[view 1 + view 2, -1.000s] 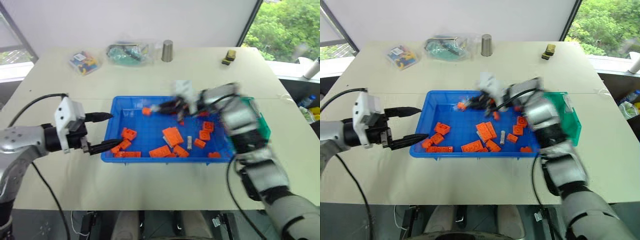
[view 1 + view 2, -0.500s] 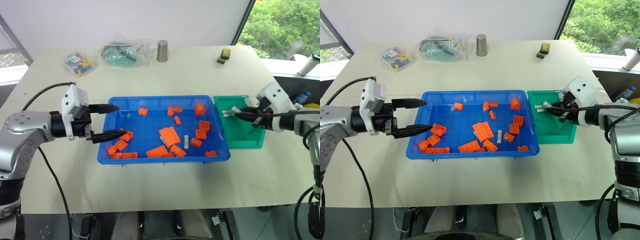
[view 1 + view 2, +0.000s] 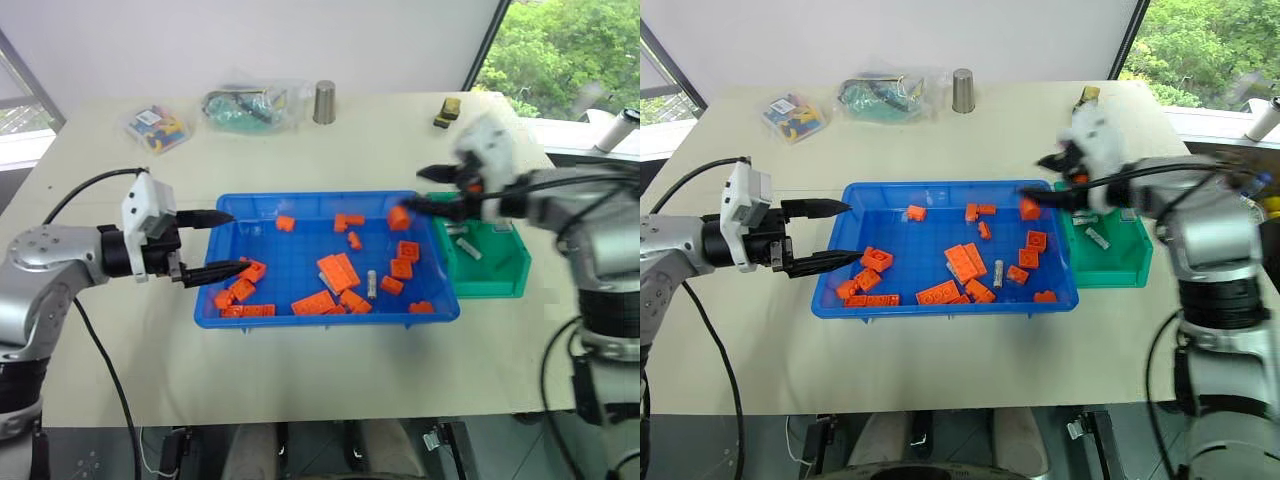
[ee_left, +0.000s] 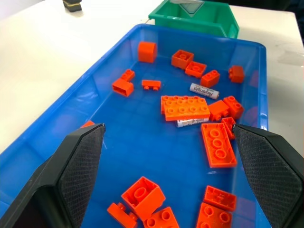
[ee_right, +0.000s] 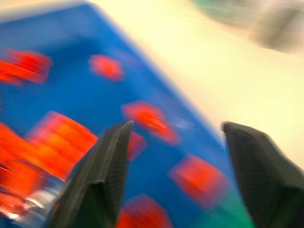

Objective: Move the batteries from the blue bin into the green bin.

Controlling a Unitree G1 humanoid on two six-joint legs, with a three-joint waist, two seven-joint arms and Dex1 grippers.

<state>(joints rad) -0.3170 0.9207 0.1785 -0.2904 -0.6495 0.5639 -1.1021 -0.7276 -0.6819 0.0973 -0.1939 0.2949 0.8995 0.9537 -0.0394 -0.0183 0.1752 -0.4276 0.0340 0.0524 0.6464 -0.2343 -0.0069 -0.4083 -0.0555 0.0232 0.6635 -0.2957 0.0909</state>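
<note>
A big blue bin is set on a pale table, and a smaller green bin is set right beside it on the robot's right, with the sides touching. Many orange bricks are scattered inside the blue bin. Two batteries can be seen in the blue bin: one lies flat near the middle of the tray beside a small brick, and another is tucked against the edge of a wide orange brick. More batteries are seen lying in the green bin. The left gripper is held over the left end of the blue bin, with its two black fingers spread wide apart, and nothing is held between them. The right gripper is held above the spot where the two bins meet, pointing toward the blue bin. Its fingers are spread wide too, and nothing is held in them. At the far side of the table, a metal cup, two clear bags and a small toy are placed.
</note>
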